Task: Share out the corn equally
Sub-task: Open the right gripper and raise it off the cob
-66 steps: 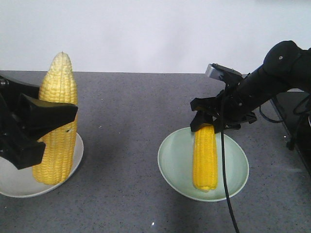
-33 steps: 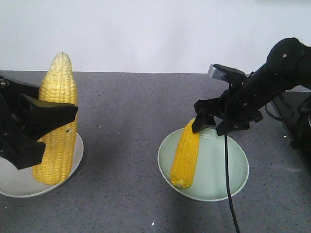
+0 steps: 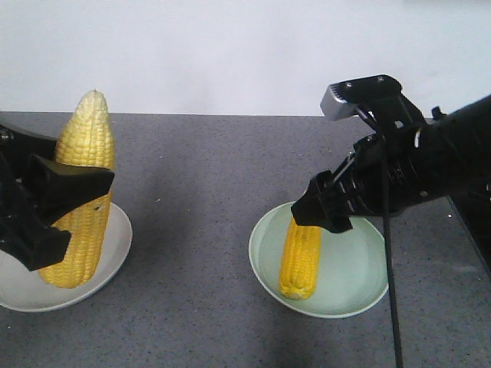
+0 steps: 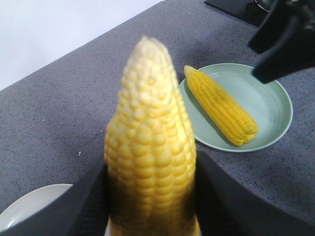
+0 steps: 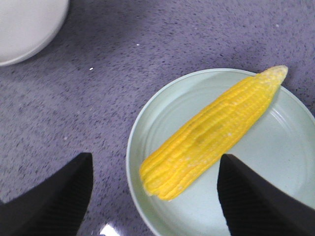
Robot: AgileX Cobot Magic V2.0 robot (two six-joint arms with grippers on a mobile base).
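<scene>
Left claw (image 3: 65, 203): black, pinching the upright cob (image 3: 79, 192) at mid-length, fingers pressed on both flanks as shown in the left wrist view. Cob held nearly vertical, leaning slightly, blunt end over the white plate (image 3: 115, 253) at the left edge of the worktop (image 3: 199, 199); contact between cob base and plate cannot be confirmed. Kernels pale to bright yellow, set in straight rows, tapering to a paler, cream-coloured tip pointing up.

Right claw (image 5: 155, 189): black, spread wide, both fingers apart and hovering above the green plate (image 3: 360, 284), holding nothing. One finger over the worktop beside the plate rim, the other over the plate's interior, with the lying cob (image 5: 211, 130) between them and below, not touched.

Lying cob: flat inside the green plate, toward its left half in the front view, pale tapered tip pointing away from the camera and partly hidden behind the right claw, blunt end toward the near rim. Kernels deeper yellow-orange, in neat lengthwise rows, slightly glossy.

Plates: one cob each; white plate at left, green plate at right, well apart on the dark grey speckled worktop. Black cable (image 3: 391, 291) hanging from the right arm across the green plate's right side.

Markings: no readable brand, label or writing on cobs, plates or claws.
</scene>
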